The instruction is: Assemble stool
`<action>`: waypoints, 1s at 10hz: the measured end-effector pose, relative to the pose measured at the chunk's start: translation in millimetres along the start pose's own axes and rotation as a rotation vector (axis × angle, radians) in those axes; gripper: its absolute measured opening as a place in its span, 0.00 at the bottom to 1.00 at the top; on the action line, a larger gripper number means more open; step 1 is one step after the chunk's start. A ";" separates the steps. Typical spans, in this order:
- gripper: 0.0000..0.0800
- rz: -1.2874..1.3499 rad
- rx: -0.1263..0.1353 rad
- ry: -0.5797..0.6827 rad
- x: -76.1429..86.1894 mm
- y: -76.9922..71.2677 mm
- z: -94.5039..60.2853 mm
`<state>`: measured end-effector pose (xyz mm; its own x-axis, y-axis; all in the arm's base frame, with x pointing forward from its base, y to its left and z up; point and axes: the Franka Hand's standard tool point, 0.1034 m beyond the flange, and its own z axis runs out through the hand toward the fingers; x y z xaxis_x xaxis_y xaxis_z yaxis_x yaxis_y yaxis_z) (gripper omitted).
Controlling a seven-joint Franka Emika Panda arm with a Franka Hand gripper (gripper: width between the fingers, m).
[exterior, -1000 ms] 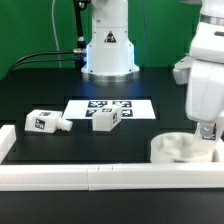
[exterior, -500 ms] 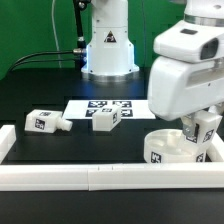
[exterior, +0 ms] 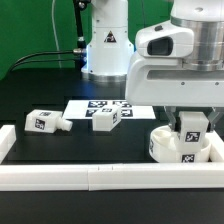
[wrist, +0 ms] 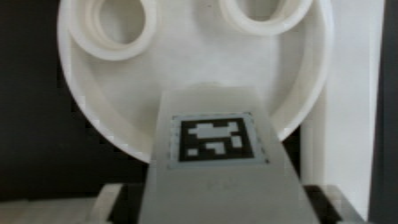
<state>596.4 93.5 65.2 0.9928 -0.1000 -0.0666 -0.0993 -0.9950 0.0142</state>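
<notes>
The round white stool seat (exterior: 168, 146) lies at the exterior view's right, against the front rail, with a tag on its side. My gripper (exterior: 191, 117) is shut on a white stool leg (exterior: 190, 129) with a tagged blocky end, held upright over the seat. In the wrist view the leg (wrist: 217, 140) runs out between my fingers (wrist: 118, 202) over the seat (wrist: 107, 95), whose two round sockets (wrist: 114, 22) lie beyond the leg's end. Whether the leg touches the seat I cannot tell. Two more legs (exterior: 45, 122) (exterior: 107, 118) lie on the black table.
The marker board (exterior: 137, 105) lies flat at mid-table behind the second loose leg. A long white rail (exterior: 90, 176) runs along the front, with a short one (exterior: 5, 142) at the exterior view's left. The robot base (exterior: 108, 45) stands at the back.
The arm has swung toward the exterior view's left over the seat, and the gripper has closed on the leg. The seat's side tag now shows. The loose legs have not moved.
</notes>
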 end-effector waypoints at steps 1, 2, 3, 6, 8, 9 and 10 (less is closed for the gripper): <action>0.42 0.046 -0.001 0.001 0.5 1.8 -0.1; 0.42 0.145 -0.004 0.002 1.3 4.5 -0.6; 0.42 0.371 -0.017 0.014 2.4 9.8 -2.5; 0.42 0.856 0.000 0.052 10.1 26.2 -5.6; 0.42 0.928 -0.018 0.064 8.1 29.9 -4.8; 0.42 0.930 -0.017 0.063 8.2 30.2 -4.5; 0.42 0.928 -0.017 0.062 8.0 29.9 -4.2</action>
<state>601.7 63.0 69.3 0.5180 -0.8548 0.0322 -0.8550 -0.5162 0.0497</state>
